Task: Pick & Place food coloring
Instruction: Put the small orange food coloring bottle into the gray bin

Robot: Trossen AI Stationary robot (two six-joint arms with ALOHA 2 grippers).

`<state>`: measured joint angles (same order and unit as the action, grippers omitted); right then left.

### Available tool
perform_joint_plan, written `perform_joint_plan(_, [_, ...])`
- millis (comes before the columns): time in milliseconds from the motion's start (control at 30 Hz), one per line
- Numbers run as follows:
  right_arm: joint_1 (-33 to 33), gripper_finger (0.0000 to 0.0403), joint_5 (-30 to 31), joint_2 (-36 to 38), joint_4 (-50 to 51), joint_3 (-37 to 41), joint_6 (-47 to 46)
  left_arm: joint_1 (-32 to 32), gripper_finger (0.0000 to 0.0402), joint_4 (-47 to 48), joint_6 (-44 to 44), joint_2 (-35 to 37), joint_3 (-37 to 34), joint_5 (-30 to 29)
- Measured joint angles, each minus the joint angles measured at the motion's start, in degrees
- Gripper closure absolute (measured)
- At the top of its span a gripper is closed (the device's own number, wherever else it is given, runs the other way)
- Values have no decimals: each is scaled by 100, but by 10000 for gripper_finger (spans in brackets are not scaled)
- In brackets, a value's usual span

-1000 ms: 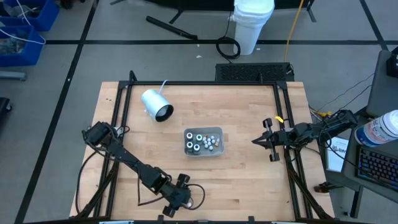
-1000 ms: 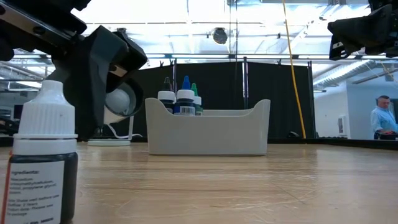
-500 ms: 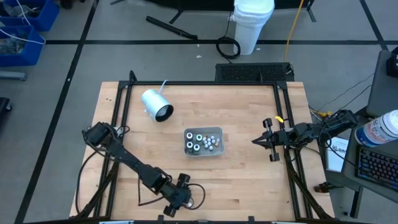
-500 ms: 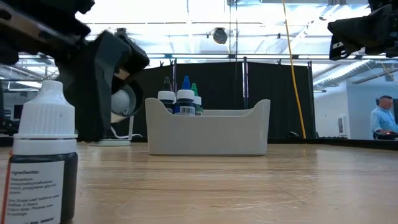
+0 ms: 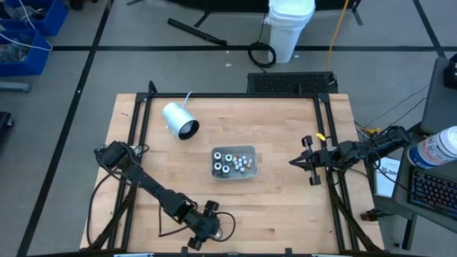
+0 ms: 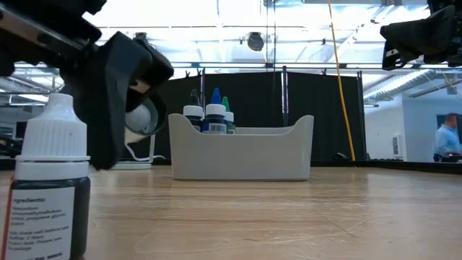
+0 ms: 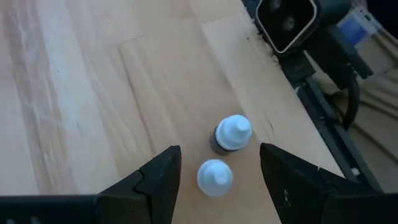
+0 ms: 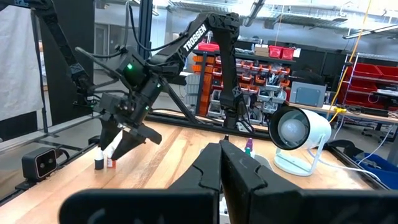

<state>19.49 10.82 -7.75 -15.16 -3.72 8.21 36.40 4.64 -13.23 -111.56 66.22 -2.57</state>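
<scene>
Two small dark food coloring bottles with white caps (image 7: 233, 132) (image 7: 214, 177) stand upright on the wooden table near its near edge. My left gripper (image 7: 217, 180) is open above them, and its fingers stand on either side of the nearer bottle without touching it; it also shows in the high view (image 5: 213, 225). One of the bottles shows large in the low view (image 6: 50, 188). Several more bottles (image 5: 230, 164) stand in the shallow grey tray (image 5: 214, 152) at the table's middle. My right gripper (image 5: 291, 162) waits shut at the table's right side.
A white lamp with a cord (image 5: 178, 120) stands at the table's far left. The low camera (image 7: 286, 22) sits at the near edge, close to the two bottles. Dark frame rails run along the table's sides. A person (image 6: 447, 141) stands in the room behind.
My left gripper has come down a little toward the two bottles at the near edge and has stayed open. The bottles have not moved.
</scene>
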Motion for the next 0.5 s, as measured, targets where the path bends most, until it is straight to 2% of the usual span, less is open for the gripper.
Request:
perform_joint_plan(200, [0, 403, 1, 0, 0, -1, 0, -5, 191, 34, -1, -3, 0, 7])
perform_joint_plan(500, [0, 403, 3, 0, 0, 1, 0, -5, 287, 344, -8, -3, 0, 7])
